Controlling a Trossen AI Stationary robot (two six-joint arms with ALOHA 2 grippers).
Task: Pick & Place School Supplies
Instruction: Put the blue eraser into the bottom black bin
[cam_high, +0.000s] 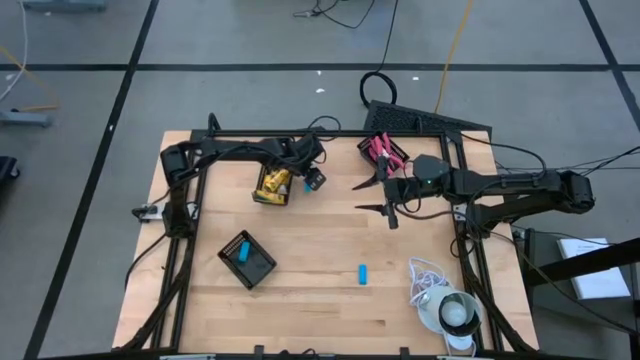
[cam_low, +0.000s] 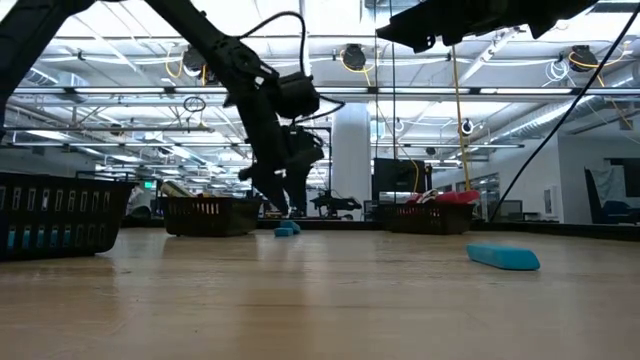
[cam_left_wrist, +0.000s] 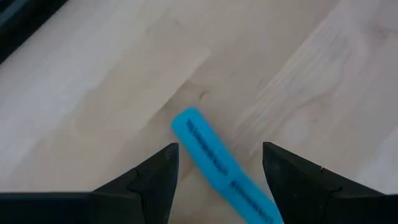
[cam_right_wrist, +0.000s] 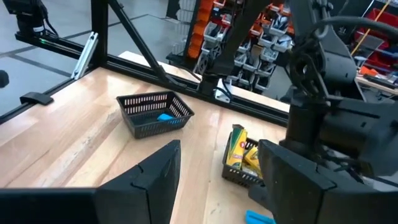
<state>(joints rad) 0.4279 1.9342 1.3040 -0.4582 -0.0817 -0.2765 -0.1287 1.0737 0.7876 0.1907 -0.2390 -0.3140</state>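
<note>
Now left gripper (cam_left_wrist: 217, 165) wide around blue piece (cam_left_wrist: 217, 163)

trays: three black slotted trays (cam_high: 247, 259) (cam_high: 272, 186) (cam_high: 383, 152) on the wooden table (cam_high: 320, 300)
cord: white cord (cam_high: 424, 275) with round grey-white object (cam_high: 456, 312), near right corner

Short light-blue oblong piece (cam_high: 363, 273) lies flat on the bare wooden surface (cam_high: 320, 300), apart from the rest. A second blue piece (cam_high: 241, 250) rests inside a black slotted tray (cam_high: 262, 268). Yellow tube-like pieces with dark markings (cam_high: 272, 185) fill another tray. Pink-handled scissor-like tools (cam_high: 380, 150) lie in a third. A further light-blue oblong (cam_left_wrist: 219, 164) lies flat on wood.
</note>
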